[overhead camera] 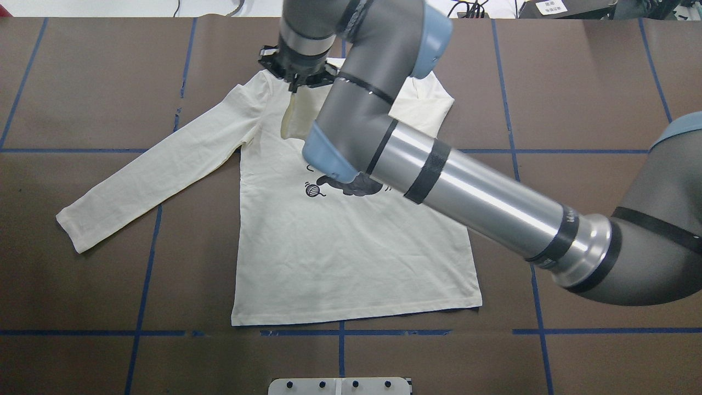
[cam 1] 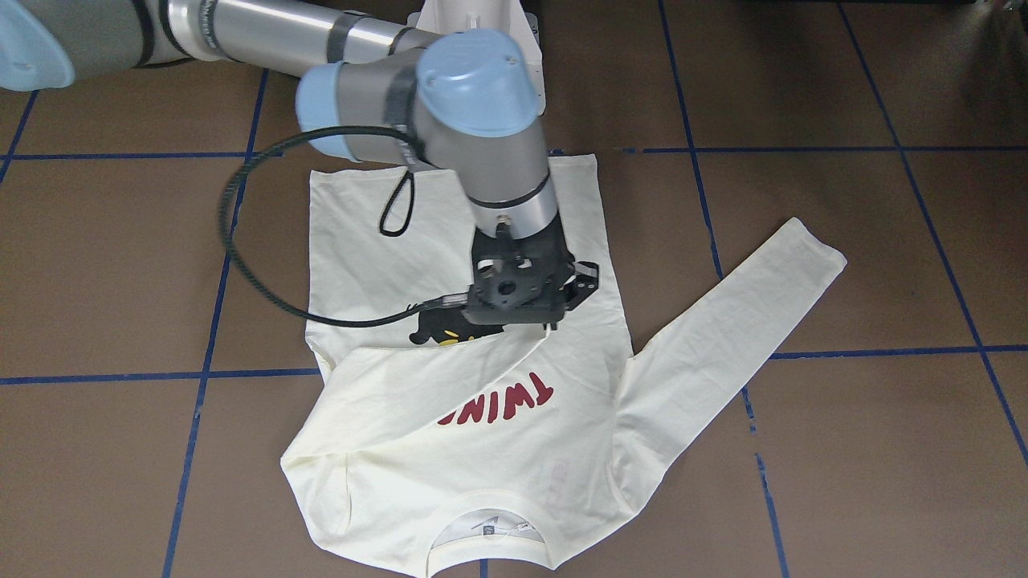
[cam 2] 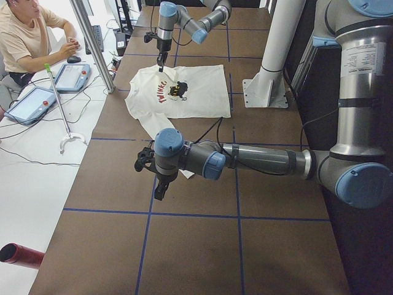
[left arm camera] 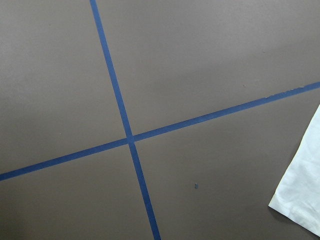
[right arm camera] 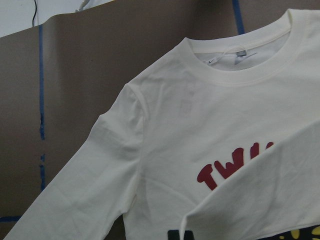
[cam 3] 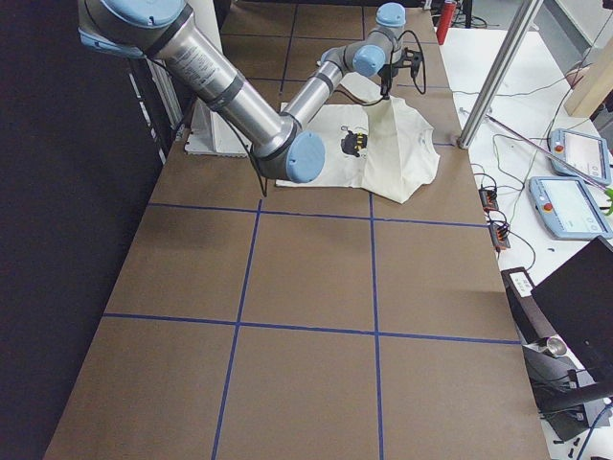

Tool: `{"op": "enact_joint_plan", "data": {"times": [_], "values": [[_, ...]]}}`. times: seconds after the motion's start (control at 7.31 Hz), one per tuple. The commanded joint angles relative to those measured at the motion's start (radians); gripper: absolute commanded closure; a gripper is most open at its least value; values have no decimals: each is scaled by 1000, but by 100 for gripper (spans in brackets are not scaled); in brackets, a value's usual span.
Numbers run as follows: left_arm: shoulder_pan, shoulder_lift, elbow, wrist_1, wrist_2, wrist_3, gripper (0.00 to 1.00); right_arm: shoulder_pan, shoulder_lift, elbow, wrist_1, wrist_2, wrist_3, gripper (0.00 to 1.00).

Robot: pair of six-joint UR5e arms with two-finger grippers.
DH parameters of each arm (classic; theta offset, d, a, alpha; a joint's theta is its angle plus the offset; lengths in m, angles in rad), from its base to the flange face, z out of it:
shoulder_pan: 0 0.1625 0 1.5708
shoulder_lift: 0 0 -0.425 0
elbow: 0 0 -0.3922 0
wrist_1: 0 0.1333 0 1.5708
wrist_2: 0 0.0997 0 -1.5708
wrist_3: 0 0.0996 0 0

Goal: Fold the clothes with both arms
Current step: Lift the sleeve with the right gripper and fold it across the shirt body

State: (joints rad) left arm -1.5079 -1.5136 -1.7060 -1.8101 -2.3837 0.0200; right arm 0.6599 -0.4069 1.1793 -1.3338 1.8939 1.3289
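Right pincer point(overhead camera: 295, 82): closed on the cuff end of one sleeve and raised a little above the chest. In the overhead view, cloth hangs down from between its fingers.
Held sleeve point(cam 1: 401, 385): drawn across the chest from the shoulder on the robot's right to the pincer near mid-chest, where it covers the end of the red lettering point(cam 1: 498, 405).
Shirt point(overhead camera: 351, 247): lies print up on the tabletop point(overhead camera: 576, 82), collar on the far side from the robot and hem on the near side. Its long axis runs straight out from the robot.
Other sleeve point(overhead camera: 159, 170): spread flat, slanting from the shoulder out to the robot's left and back toward the robot. Its end is well apart from the right pincer.
Left pincer point(cam 2: 159, 189): hovers over bare tabletop, near the end of that flat sleeve. It shows only in the side view, so I cannot tell whether it is open or closed.
Sleeve cuff point(left arm camera: 300, 195): in the lower right corner of the left wrist view, off to one side and not beneath the camera.
Nearer arm: the left arm, clearly, for the flat sleeve.
Next move, as I judge it: the left pincer must shift sideways onto that cuff, then carry it along the sleeve's slant toward the chest.
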Motion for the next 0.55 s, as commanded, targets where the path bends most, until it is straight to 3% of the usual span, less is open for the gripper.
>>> {"op": "enact_joint_plan", "data": {"times": [0.0, 0.41], "values": [[0, 0, -6, 0, 0, 0, 0, -132, 46, -126, 117, -157, 3, 100], [0, 0, -4, -2, 0, 0, 0, -140, 120, -318, 241, -203, 9, 100]]}}
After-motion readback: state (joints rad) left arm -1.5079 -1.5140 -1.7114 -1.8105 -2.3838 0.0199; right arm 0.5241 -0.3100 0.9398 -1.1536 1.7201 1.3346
